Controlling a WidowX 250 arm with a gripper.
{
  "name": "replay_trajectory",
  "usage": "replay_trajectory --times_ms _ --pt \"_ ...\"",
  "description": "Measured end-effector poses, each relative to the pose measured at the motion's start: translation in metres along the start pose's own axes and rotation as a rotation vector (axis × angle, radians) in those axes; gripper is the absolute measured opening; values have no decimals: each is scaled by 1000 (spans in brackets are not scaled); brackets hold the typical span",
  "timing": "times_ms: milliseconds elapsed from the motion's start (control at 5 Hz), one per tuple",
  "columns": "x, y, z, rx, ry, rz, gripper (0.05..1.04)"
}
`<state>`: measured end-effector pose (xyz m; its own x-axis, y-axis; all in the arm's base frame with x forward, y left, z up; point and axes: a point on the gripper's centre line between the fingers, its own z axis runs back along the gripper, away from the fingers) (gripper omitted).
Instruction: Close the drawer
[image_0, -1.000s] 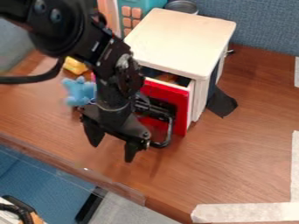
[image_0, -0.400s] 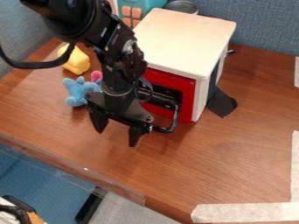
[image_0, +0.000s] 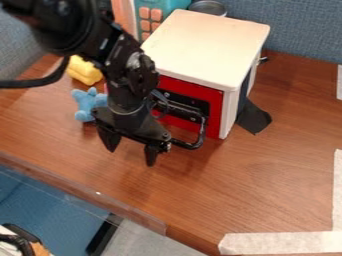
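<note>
Red drawer (image_0: 214, 111), shut in white cabinet (image_0: 206, 46)
Black gripper (image_0: 131, 157), one, near drawer: fingers well apart, nothing held

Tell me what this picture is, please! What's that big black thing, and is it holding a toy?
The black thing is a robot arm, a machine that works a bit like your arm. A camera looks down at it from above, at a slant. At its end is a pincer with two fingers. They are apart with nothing between them, so it holds no toy. Beside it is a white box with a red drawer, which looks shut. A blue toy and a yellow toy lie on the brown table.
</note>
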<state>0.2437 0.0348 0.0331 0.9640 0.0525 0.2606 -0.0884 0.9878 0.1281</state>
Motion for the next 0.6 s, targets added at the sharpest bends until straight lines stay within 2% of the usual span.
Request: replay_trajectory --times_ms 400,600 --pt "-45 5 54 -27 -15 -6 1000" --pt "-60 10 79 -37 -2 -11 1000"
